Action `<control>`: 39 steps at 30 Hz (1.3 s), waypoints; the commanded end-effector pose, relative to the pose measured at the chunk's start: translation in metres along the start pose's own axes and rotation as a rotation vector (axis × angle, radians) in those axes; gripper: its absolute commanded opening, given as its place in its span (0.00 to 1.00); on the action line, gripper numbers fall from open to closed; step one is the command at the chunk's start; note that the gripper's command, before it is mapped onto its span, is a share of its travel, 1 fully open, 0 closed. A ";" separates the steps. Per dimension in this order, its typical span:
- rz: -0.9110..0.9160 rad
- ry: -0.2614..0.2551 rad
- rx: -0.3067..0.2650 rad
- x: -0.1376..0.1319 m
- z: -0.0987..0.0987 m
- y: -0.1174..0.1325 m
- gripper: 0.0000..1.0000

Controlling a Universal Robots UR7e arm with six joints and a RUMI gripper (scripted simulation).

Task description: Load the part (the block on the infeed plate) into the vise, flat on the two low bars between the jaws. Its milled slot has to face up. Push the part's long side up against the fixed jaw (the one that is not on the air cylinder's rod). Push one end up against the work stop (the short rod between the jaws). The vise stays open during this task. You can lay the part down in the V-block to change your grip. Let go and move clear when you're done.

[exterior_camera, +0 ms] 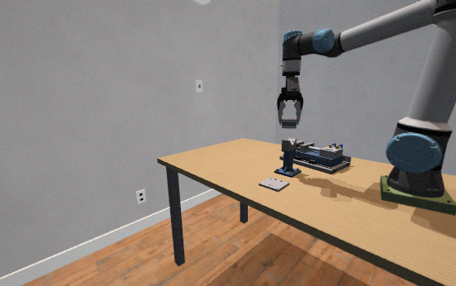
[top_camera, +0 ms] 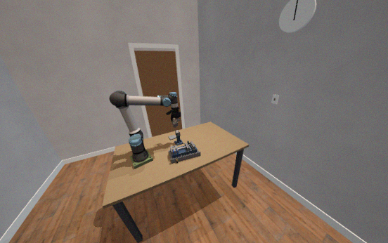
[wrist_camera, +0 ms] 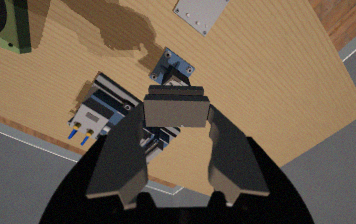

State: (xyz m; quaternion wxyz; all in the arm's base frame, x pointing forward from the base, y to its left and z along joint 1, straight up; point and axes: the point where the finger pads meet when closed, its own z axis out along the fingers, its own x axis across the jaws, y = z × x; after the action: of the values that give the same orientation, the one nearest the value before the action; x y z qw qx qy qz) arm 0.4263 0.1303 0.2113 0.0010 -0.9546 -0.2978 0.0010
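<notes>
Gripper [top_camera: 175,122] [exterior_camera: 289,121] [wrist_camera: 175,104]: clamped on the block [exterior_camera: 289,124] [wrist_camera: 176,112], held in the air above the V-block [top_camera: 178,133] [exterior_camera: 288,144] [wrist_camera: 176,77]. Infeed plate [top_camera: 171,138] [exterior_camera: 273,184] [wrist_camera: 202,15]: placed near the V-block's foot, block removed. Vise [top_camera: 183,152] [exterior_camera: 317,157] [wrist_camera: 102,109]: set on the table [top_camera: 154,175] [exterior_camera: 223,165] [wrist_camera: 280,90], across the V-block from the plate, unloaded.

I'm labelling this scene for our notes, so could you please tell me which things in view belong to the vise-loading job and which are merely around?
For the job:
- block, in the end effector
- vise
- V-block
- infeed plate

Merely around:
- wall clock
- brown door
- wall outlet
</notes>
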 end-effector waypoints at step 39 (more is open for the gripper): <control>0.330 0.001 -0.001 -0.005 0.000 0.017 0.00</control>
State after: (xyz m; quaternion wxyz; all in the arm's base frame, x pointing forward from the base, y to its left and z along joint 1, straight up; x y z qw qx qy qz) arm 0.4314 0.1149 0.2112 0.0008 -0.9889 -0.1489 0.0012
